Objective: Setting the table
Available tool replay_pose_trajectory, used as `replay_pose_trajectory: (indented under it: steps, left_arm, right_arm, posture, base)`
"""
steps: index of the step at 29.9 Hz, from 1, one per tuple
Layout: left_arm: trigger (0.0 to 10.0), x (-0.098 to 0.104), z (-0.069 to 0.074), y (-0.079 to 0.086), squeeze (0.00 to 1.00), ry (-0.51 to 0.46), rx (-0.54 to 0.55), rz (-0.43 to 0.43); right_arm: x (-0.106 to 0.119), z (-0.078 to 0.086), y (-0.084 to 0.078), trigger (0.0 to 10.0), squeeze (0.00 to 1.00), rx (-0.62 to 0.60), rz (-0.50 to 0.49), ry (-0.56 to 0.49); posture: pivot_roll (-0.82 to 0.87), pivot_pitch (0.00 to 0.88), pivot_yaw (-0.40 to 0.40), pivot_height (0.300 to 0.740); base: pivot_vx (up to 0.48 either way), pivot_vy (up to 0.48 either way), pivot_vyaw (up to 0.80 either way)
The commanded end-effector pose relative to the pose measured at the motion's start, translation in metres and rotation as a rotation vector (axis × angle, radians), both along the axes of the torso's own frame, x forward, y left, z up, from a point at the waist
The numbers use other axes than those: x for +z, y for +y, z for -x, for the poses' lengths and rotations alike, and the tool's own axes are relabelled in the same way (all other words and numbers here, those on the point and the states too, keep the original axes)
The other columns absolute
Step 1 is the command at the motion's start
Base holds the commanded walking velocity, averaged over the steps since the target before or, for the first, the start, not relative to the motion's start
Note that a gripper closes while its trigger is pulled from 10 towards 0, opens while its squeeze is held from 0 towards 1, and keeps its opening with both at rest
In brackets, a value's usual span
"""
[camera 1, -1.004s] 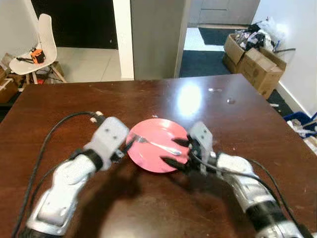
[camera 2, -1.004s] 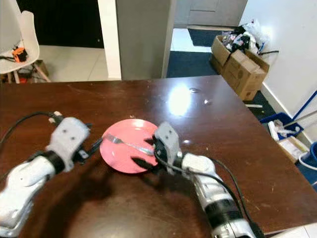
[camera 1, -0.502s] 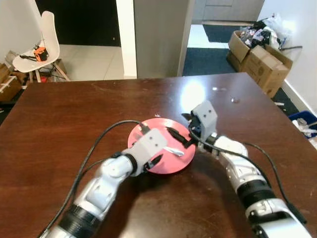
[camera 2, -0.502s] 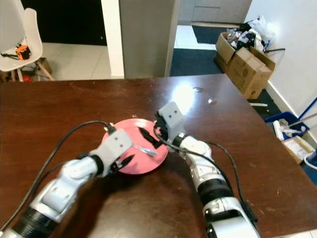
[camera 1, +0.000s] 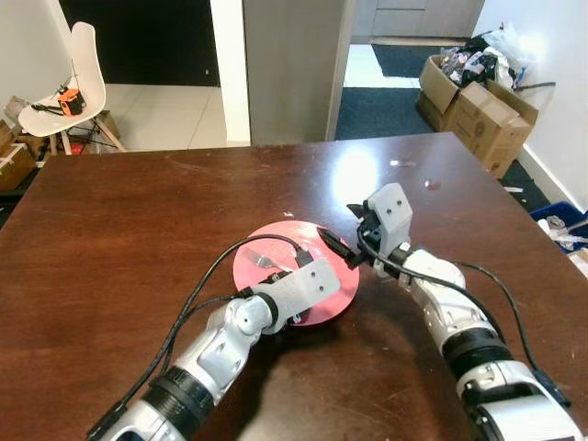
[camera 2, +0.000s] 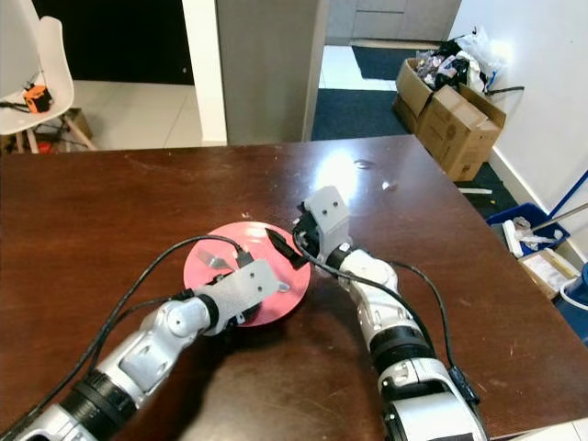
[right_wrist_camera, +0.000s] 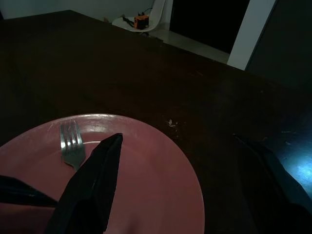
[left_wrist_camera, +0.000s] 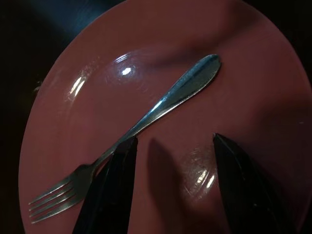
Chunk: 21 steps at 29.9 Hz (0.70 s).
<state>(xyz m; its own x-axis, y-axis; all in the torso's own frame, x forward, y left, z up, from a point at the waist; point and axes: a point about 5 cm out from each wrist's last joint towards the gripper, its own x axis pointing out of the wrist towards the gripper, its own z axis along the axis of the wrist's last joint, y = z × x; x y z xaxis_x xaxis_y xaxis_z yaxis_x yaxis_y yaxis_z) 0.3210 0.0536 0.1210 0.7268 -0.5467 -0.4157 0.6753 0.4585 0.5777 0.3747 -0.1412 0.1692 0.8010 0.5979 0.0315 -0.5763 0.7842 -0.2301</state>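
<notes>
Fingers (left_wrist_camera: 114, 195) of the left gripper (left_wrist_camera: 173, 187) stand spread wide and hold nothing, now reaching further over the pink plate (camera 1: 257, 271) than half a second ago, one tip touching the fork (left_wrist_camera: 146, 122) lying on it. The right gripper (right_wrist_camera: 183, 183), also wide open and empty, has drawn back to the plate's far right rim above the dark wooden surface (camera 1: 119, 211).

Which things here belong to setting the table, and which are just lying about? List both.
Job:
pink plate
fork lying on the plate
left gripper, open over the fork
right gripper, open at the plate's edge

Lying about:
white chair
cardboard boxes
</notes>
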Motion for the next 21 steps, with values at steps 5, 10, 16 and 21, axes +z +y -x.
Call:
replay_pose_trajectory:
  steps: [5,10,16,21]
  left_arm:
    - [10.0,-0.009,0.017,0.017,0.00,0.108,-0.089,-0.037]
    - [10.0,-0.002,0.028,0.032,0.00,0.134,-0.147,-0.039]
    - [10.0,0.004,0.034,0.048,0.00,0.139,-0.110,0.018]
    - [10.0,0.034,0.022,0.048,0.00,0.083,0.020,0.324]
  right_arm:
    - [-0.004,0.001,0.005,10.0,0.00,0.023,0.006,0.008]
    - [-0.010,0.004,0.013,10.0,0.00,0.086,0.016,0.031]
    - [-0.037,0.022,0.035,10.0,0.00,0.243,0.041,0.137]
    - [-0.058,0.030,0.051,10.0,0.00,0.224,-0.021,0.211]
  posture:
    - [0.06,0.039,0.090,0.740]
    - [0.07,0.033,0.089,0.740]
    - [0.07,0.029,0.075,0.740]
    - [0.08,0.026,0.068,0.740]
  base:
    - [0.000,0.000,0.00]
    - [0.000,0.000,0.00]
    - [0.000,0.000,0.00]
    - [0.000,0.000,0.00]
